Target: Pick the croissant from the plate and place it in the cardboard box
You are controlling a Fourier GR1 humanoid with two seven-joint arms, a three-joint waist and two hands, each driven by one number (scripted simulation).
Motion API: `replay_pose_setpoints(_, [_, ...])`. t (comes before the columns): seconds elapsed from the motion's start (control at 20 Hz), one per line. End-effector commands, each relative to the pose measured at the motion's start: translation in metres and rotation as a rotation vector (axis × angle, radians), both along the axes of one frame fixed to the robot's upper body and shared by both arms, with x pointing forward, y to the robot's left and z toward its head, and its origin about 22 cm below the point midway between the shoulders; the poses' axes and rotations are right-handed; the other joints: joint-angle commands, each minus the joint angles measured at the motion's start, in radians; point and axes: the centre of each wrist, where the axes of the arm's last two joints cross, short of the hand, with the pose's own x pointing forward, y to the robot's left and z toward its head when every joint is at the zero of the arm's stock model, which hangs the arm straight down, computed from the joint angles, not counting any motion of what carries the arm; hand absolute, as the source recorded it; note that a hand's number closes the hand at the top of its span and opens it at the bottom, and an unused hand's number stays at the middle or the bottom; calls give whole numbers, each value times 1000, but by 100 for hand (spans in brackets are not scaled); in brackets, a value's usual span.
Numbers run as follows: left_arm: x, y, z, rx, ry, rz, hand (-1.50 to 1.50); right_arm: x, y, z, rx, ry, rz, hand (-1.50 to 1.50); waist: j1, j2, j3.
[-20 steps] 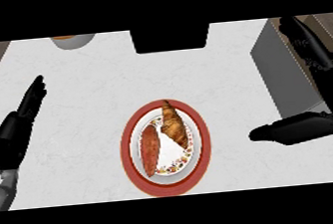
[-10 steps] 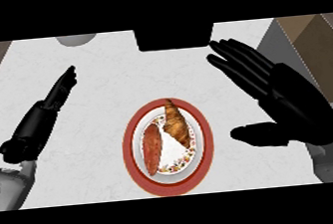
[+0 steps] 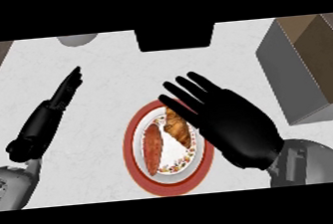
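right hand: your right hand [image 3: 233, 123] was spread flat with straight fingers over the plate's right side, holding nothing; you couldn't tell whether it touched anything beneath.
croissant: the croissant [image 3: 175, 125] was on the plate [image 3: 133, 157], upper right part, with the right hand covering its upper end, so you only saw part of it.
plate: red-rimmed with a patterned inner ring; its upper right edge was partly hidden under the right hand.
other food: a long reddish strip [image 3: 154, 149] lay on the plate just left of the croissant; hard to say what it was.
cardboard box: the cardboard box [image 3: 314, 66] sat at the view's right, well apart from the plate, open side showing a brown inside; cut off by the right edge.
left hand: your left hand [image 3: 51, 111] was at the view's left, fingers straight and together, empty, seen edge-on so the palm didn't show.
black object: a dark block [image 3: 175, 37] was at the top centre, cut off.
grey object: a round grey thing [image 3: 79, 39] at the top left, only its lower edge showed.
counter: pale marbled counter [image 3: 108, 84]; a brown strip at far left.
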Motion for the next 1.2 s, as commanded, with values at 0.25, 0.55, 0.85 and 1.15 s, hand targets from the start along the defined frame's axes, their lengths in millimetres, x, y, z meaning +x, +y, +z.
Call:
replay_pose_setpoints(0.25, [-6,3,3,-14,-6,4,0,-28,96,-22,-330,12,-126,-150,8,1,2])
replay_pose_setpoints(0.55, [-5,3,-3,-3,-3,-6,0,-54,143,-42,-410,48,-204,-150,3,3,3])
replay_pose_setpoints(0.85, [2,-16,-7,1,-9,14,0,-45,137,-66,-425,116,-251,-150,-7,5,3])
replay_pose_setpoints(1.15, [18,2,-3,5,-3,16,0,-55,145,-80,-463,51,-293,-150,-4,6,3])
